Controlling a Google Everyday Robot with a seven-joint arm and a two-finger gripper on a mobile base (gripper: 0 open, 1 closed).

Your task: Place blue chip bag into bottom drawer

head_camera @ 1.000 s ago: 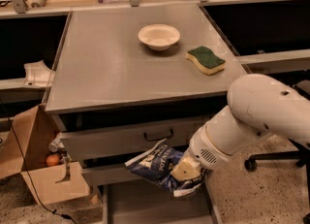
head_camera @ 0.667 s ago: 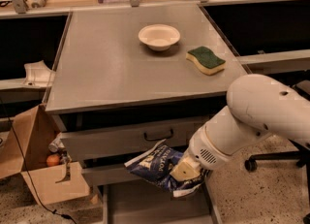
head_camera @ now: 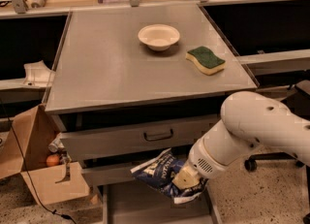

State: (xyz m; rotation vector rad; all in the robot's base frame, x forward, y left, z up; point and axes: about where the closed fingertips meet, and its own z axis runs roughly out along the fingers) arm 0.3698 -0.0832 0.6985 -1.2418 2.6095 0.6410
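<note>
smooth plastic claw [head_camera: 188, 179] above the matt metal bottom drawer [head_camera: 145, 207] grips the crinkly foil blue chip bag [head_camera: 156, 169].

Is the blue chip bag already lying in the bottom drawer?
No, the gripper holds the blue chip bag in the air above the bottom drawer.

Navy bag [head_camera: 156, 168] (white lettering), cream tool [head_camera: 186, 178] gripping it
</note>
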